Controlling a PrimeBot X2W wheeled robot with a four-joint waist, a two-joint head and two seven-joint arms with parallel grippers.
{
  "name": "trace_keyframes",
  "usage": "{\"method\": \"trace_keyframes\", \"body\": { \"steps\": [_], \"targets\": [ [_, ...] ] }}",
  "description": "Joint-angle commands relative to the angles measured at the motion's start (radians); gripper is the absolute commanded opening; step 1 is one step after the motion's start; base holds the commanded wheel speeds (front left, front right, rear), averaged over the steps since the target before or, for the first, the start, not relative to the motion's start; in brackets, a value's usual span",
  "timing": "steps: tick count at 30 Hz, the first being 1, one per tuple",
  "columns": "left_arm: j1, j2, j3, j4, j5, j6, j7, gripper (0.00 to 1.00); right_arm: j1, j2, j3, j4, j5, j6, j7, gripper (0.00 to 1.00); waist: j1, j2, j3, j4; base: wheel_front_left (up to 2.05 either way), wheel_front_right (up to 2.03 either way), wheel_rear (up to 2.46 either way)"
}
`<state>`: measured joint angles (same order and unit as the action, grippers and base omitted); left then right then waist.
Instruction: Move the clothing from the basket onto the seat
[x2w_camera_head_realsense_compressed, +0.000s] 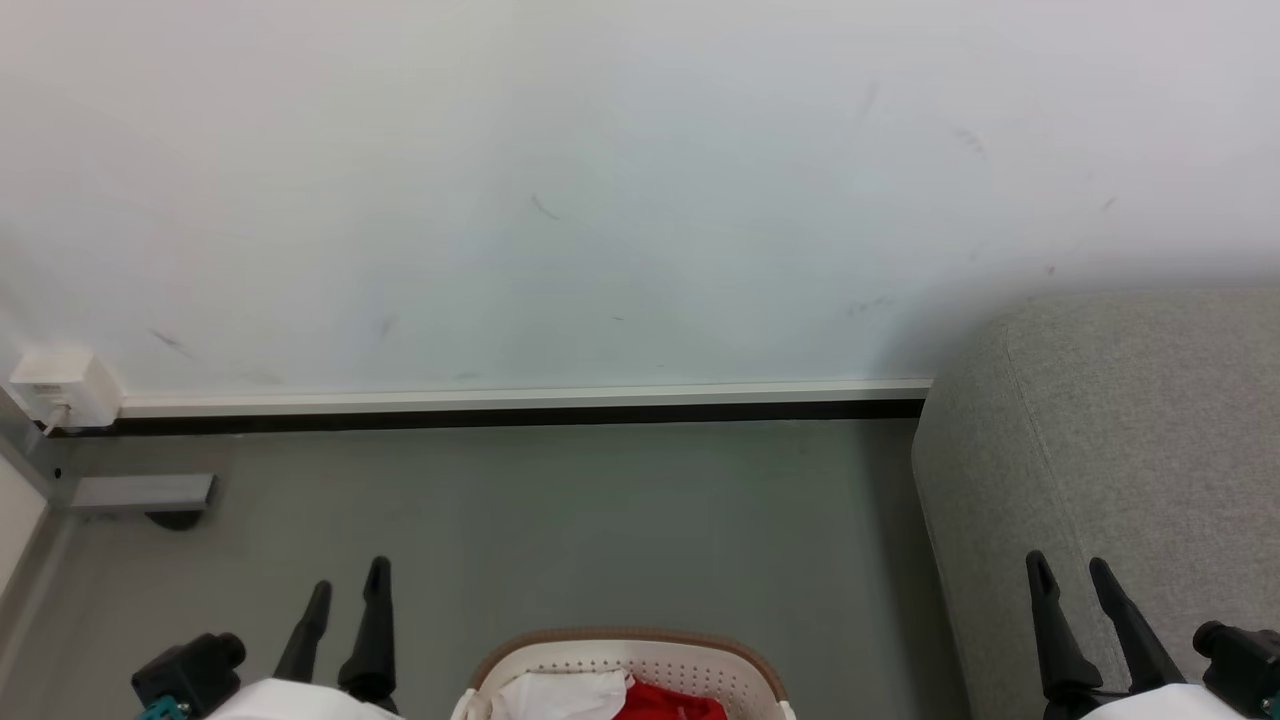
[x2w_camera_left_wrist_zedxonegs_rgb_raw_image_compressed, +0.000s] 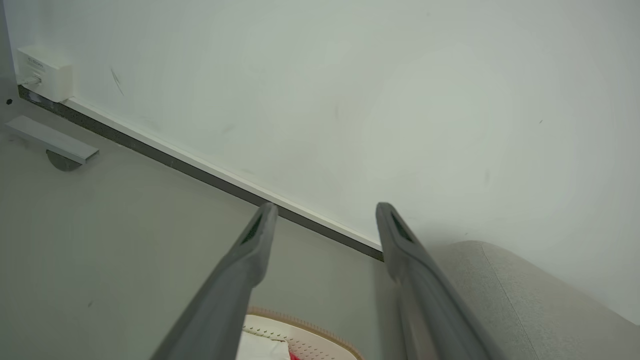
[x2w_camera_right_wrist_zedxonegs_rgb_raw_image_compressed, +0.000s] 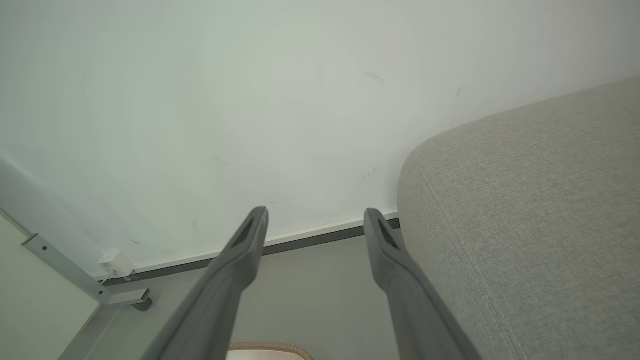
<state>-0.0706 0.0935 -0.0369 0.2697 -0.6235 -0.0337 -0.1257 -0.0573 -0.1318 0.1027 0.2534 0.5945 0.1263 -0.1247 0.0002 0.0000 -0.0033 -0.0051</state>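
Here, the cream-white perforated plastic laundry basket with a brown woven-look rim (x2w_camera_head_realsense_compressed: 630, 637) sits on the grey floor (x2w_camera_head_realsense_compressed: 600, 510) at the bottom edge of the head view, between the two grippers. In it lies the clothing: a crumpled white cloth (x2w_camera_head_realsense_compressed: 560, 695) touching a soft red fabric garment (x2w_camera_head_realsense_compressed: 672, 704). The large light-grey fabric-upholstered sofa seat (x2w_camera_head_realsense_compressed: 1120, 440) stands to the basket's right, by the white wall (x2w_camera_head_realsense_compressed: 600, 200). The left gripper (x2w_camera_head_realsense_compressed: 349, 577) hovers left of the basket, its fingers spread and empty. The right gripper (x2w_camera_head_realsense_compressed: 1068, 563) hangs over the sofa's edge, equally spread, holding nothing.

Clothing (x2w_camera_head_realsense_compressed: 625, 697) in basket (x2w_camera_head_realsense_compressed: 700, 665); seat (x2w_camera_head_realsense_compressed: 1110, 450) right of basket; wall (x2w_camera_head_realsense_compressed: 600, 180) behind.
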Motion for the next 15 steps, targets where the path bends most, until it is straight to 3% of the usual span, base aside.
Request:
{"method": "trace_keyframes", "body": {
  "steps": [1, 15],
  "targets": [
    [0.004, 0.015, 0.000, -0.010, 0.034, 0.002, -0.009, 1.00, -0.015, -0.012, 0.005, -0.007, -0.028, 0.004, -0.010, 1.00, -0.0002, 0.0000, 0.000, 0.001, 0.00, 0.00, 0.00],
    [0.008, 0.043, -0.025, -0.008, 0.207, 0.023, -0.046, 1.00, -0.009, -0.005, 0.007, -0.004, -0.169, 0.005, -0.047, 1.00, -0.0002, 0.0000, 0.001, 0.001, 0.00, 0.00, 0.00]
  ]
}}
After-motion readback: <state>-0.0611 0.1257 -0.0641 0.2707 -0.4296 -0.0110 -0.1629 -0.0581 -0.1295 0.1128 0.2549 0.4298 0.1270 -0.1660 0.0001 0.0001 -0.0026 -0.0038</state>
